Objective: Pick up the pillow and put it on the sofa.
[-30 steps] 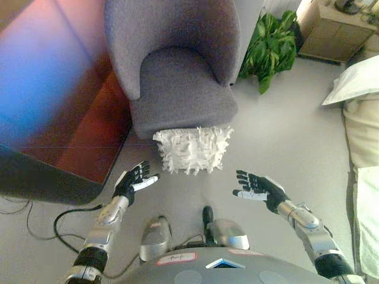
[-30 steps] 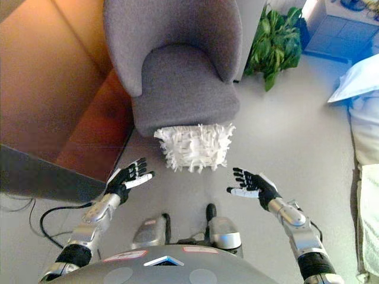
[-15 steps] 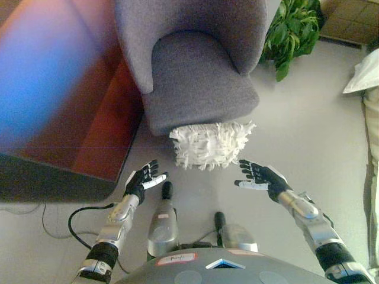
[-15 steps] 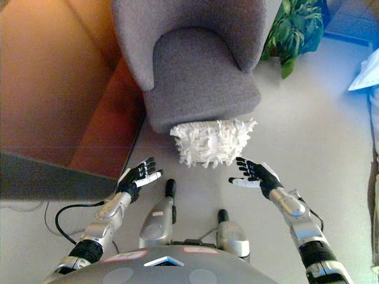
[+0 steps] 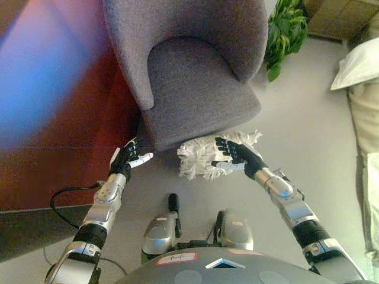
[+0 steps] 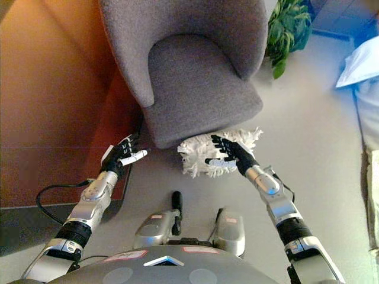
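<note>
A white fringed pillow lies on the floor against a grey sofa. The right hand hovers above it, fingers spread; the left hand hovers beside, fingers spread.

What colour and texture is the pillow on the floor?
White and shaggy, fringed all over; the pillow shows best in the right eye view.

The grey armchair filled the top of the view, and the shaggy white pillow lay on the floor against its front edge. The right robot hand hovered above the pillow, fingers spread and straight. The left robot hand hovered just off the armchair's front left corner, fingers extended, clear of the pillow. A green plant stood beside the armchair's right.
</note>
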